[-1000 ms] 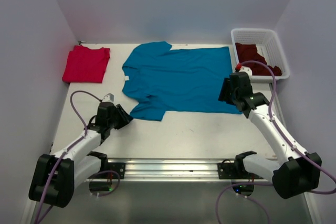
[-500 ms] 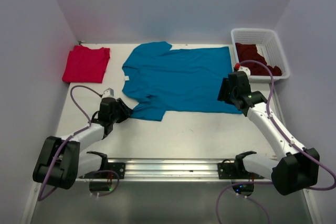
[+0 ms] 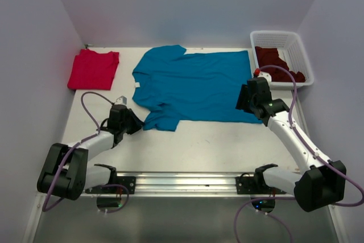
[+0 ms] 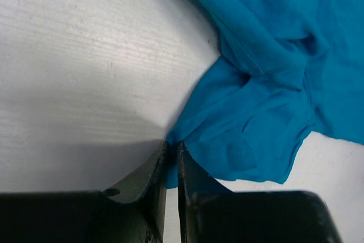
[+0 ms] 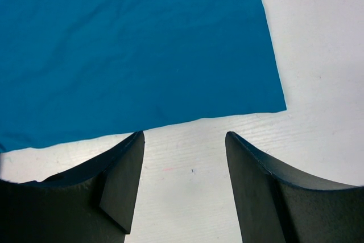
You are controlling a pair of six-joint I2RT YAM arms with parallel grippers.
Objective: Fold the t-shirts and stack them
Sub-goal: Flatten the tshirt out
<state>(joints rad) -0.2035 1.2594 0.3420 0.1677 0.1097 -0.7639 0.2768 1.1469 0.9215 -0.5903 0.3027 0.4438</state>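
A teal blue t-shirt (image 3: 193, 83) lies spread flat across the middle of the table. My left gripper (image 3: 136, 124) is shut on the tip of its near left sleeve (image 4: 227, 140), which bunches up by the fingers (image 4: 190, 169). My right gripper (image 3: 245, 102) stands open just off the shirt's near right hem (image 5: 170, 83), with bare table between its fingers (image 5: 125, 163). A folded bright red t-shirt (image 3: 92, 69) rests at the far left. Dark maroon t-shirts (image 3: 276, 62) lie in the basket.
A white lattice basket (image 3: 301, 55) stands at the far right corner. Grey walls close the table on left, back and right. A metal rail (image 3: 187, 183) with both arm bases runs along the near edge.
My left gripper closed on the teal sleeve, bunching the cloth. The right arm shifted very slightly and stays open.
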